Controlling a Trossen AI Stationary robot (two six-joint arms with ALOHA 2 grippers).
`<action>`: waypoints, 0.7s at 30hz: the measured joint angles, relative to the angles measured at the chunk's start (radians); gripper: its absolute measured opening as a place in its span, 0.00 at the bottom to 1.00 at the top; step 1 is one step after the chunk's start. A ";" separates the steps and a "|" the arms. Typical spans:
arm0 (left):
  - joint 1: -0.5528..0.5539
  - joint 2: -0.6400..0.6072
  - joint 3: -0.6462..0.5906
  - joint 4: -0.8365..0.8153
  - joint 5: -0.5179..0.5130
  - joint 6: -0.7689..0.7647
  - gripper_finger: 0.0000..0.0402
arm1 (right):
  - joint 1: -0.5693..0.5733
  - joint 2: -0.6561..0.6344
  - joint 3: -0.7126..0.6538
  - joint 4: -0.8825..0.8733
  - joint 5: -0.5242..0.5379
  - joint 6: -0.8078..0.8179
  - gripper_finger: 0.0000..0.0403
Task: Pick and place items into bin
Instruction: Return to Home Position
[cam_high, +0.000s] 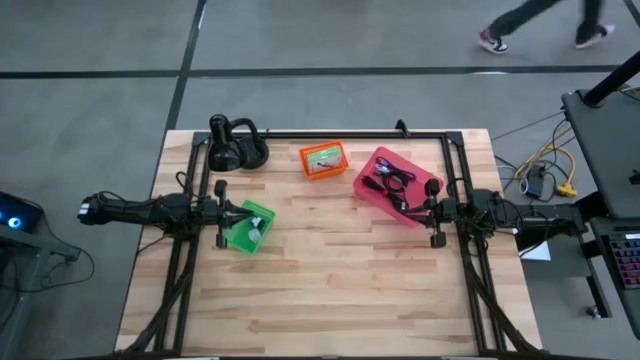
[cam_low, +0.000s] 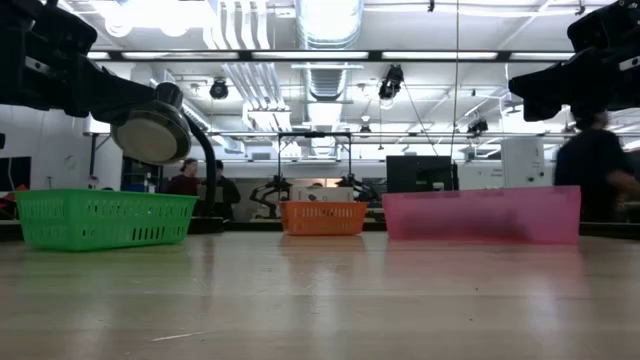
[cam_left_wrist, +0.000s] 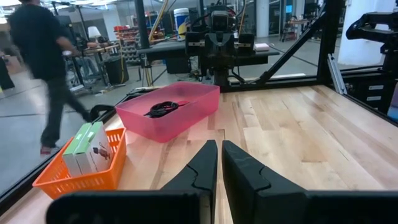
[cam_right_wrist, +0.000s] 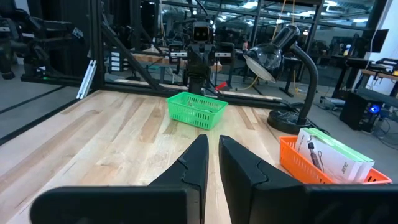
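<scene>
apart, left hand (cam_left_wrist: 219, 146), right hand (cam_right_wrist: 213, 140), table (cam_high: 330, 285) between

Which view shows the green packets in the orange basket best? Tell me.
Right wrist view: the green packets lean in the orange basket, fronts showing. Left wrist shows them smaller; high view, a small patch; low view, mostly basket wall.

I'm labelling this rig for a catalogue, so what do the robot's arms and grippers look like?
The left arm and right arm are dark, slim and jointed. The left gripper and right gripper each have two matte black wedge-shaped fingers tapering to tips.
</scene>
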 joint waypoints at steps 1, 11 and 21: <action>0.000 0.000 0.000 0.000 0.000 0.000 0.02 | 0.000 0.000 0.000 0.000 0.000 0.000 0.07; 0.000 0.007 0.000 0.000 -0.001 0.000 0.02 | 0.000 0.000 0.000 0.000 0.000 0.000 0.07; 0.000 0.008 -0.001 0.000 -0.004 0.000 0.02 | 0.000 0.000 0.000 0.000 0.000 0.000 0.07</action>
